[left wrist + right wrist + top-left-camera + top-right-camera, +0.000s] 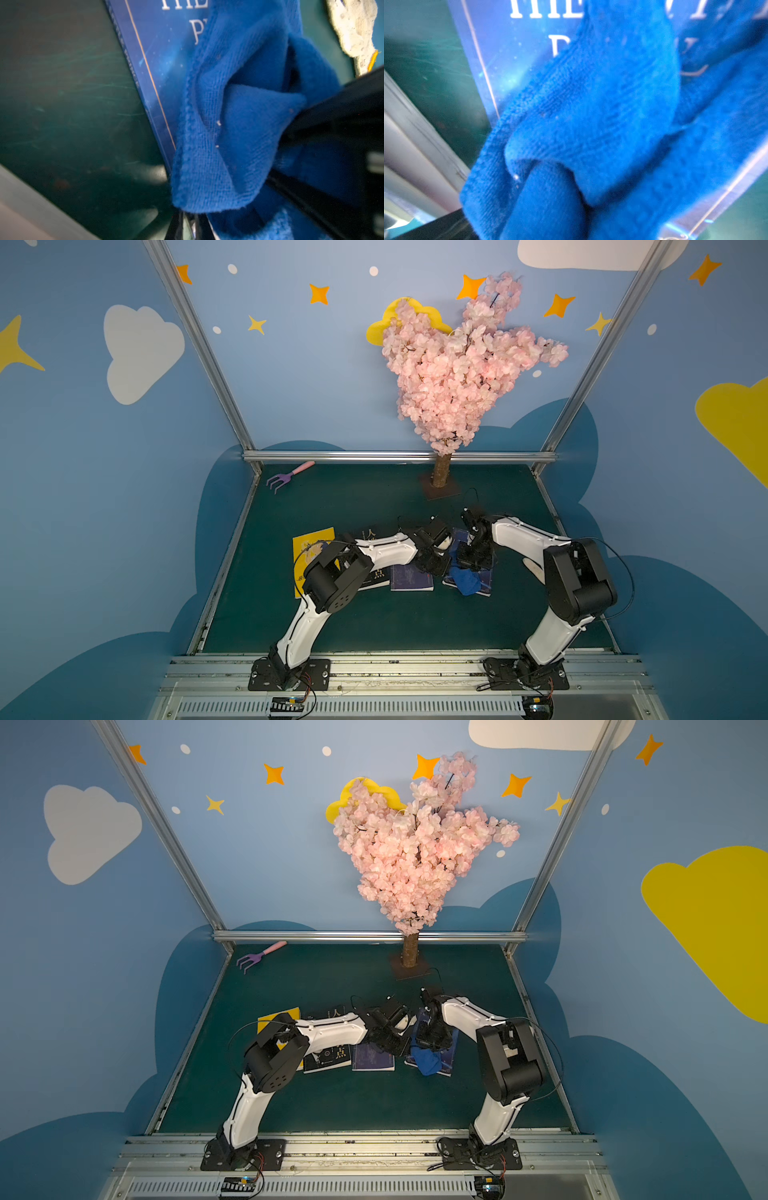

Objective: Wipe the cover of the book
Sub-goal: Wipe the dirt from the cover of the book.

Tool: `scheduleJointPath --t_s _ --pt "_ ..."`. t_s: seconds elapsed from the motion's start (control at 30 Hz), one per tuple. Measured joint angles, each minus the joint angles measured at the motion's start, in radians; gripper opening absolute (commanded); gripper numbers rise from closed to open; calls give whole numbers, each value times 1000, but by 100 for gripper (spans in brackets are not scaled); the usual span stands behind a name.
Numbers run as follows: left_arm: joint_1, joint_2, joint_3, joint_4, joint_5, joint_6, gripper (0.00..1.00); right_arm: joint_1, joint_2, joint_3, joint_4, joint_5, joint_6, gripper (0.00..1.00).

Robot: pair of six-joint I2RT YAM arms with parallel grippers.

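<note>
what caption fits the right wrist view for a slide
Close-up of the blue cloth bunched on the cover of the blue book

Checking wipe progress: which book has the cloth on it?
The blue book at the right end, under the blue cloth; yellow book, black book and navy book carry none.

Pink blossom tree stands at the back; purple rake (pink handle) lies far left.

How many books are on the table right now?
4, in a row: yellow book far left, black book next, navy book mid-row, blue book at right under the cloth. More may be hidden.
</note>
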Motion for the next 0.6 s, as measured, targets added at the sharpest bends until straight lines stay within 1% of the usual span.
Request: scheduleJointPath --t_s 0.07,0.17,0.27,0.33,0.43,0.53,0.6 --pt "0 0 0 0 1 0 13 -26 54 69 -43 -13 -5 0" --pt "0 0 0 0 0 0 13 -66 135 190 -74 6 -13 0" --pt "-3 -3 -1 0 -10 2 14 -88 186 283 -93 64 -25 0" --pt "-9 -6 -3 1 -27 6 14 -93 183 304 -95 124 -32 0" --pt "-22 -13 -14 11 -53 20 13 -68 120 262 -77 246 -35 0" --pt "-29 -16 -23 25 -59 25 13 20 -27 124 -13 385 -45 0" --pt "-30 -17 -29 37 -54 29 13 86 -116 34 37 446 -47 0"
